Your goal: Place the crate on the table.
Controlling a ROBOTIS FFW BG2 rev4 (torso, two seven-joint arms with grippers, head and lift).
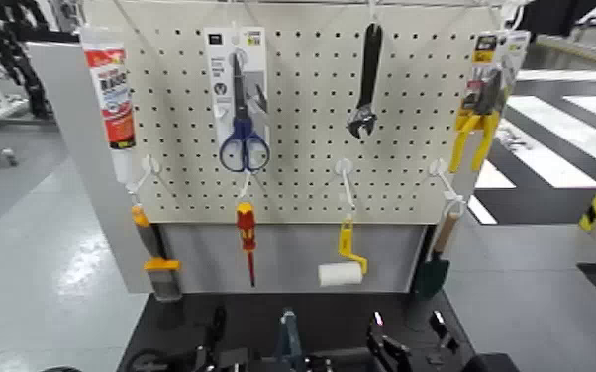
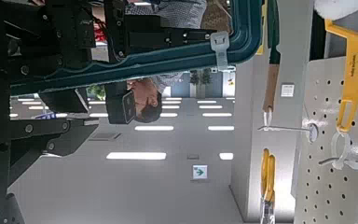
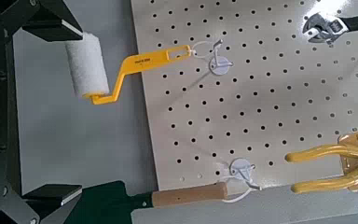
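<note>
Only the crate's upright blue centre handle (image 1: 287,334) shows in the head view, at the bottom edge over the black table (image 1: 168,315). Its dark blue-grey rim (image 2: 168,58) crosses the left wrist view close to the camera. My left gripper (image 1: 208,348) is just left of the handle and my right gripper (image 1: 389,348) just right of it, both low over the table. In the right wrist view my right gripper (image 3: 61,107) stands open, with nothing between its fingers (image 3: 47,194); it faces the pegboard.
The cream pegboard (image 1: 302,109) stands right behind the table with scissors (image 1: 243,129), a wrench (image 1: 366,84), yellow pliers (image 1: 478,119), a screwdriver (image 1: 248,237) and a paint roller (image 3: 89,65). A person's head (image 2: 142,101) shows beyond the crate.
</note>
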